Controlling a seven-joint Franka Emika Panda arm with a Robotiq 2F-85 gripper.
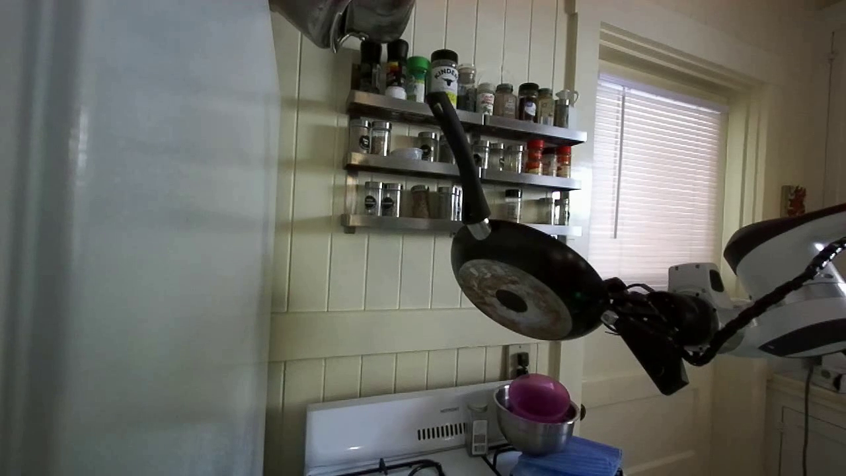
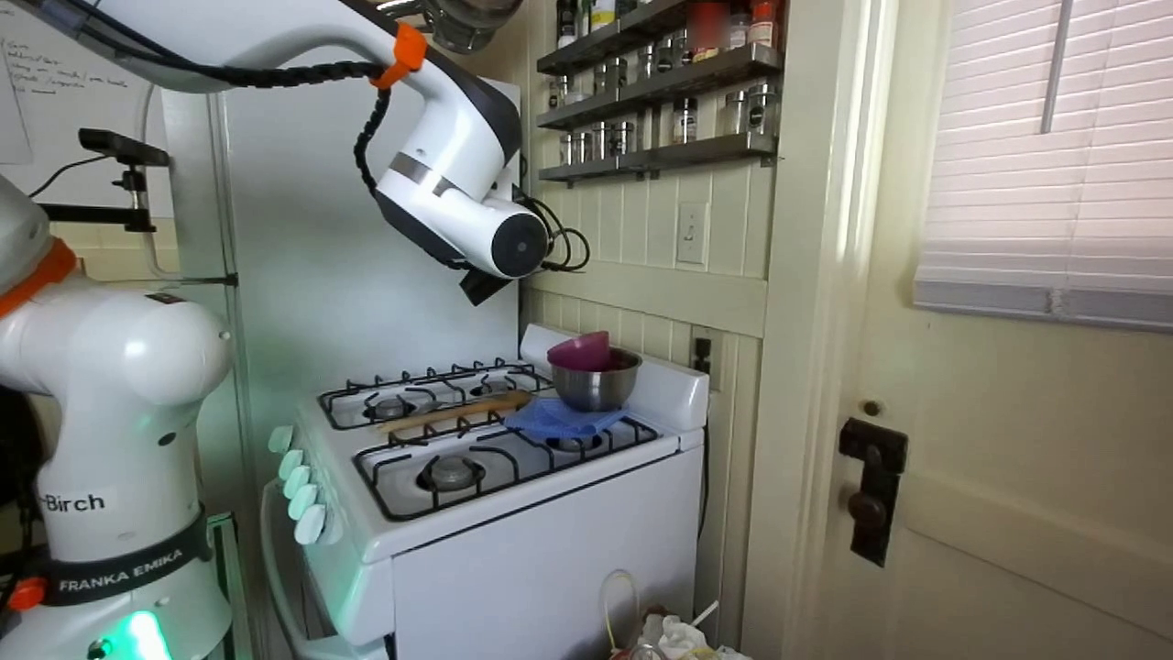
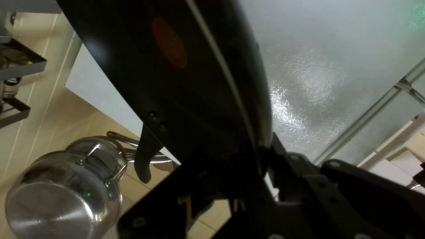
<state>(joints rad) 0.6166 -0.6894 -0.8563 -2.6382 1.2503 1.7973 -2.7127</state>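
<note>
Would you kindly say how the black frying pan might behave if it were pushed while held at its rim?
The black frying pan juts from the gripper without bending, so it is probably stiff. Gripped at its rim, away from the long handle, it may twist. Its glossy side could be slippery.

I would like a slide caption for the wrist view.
The black end effector grips a round black metal frying pan by its rim; shiny rounded steel pots show at lower left.

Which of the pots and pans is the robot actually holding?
The black frying pan: the gripper clamps its rim, roughly opposite the handle. The shiny metal pots are apart from the gripper.
</note>
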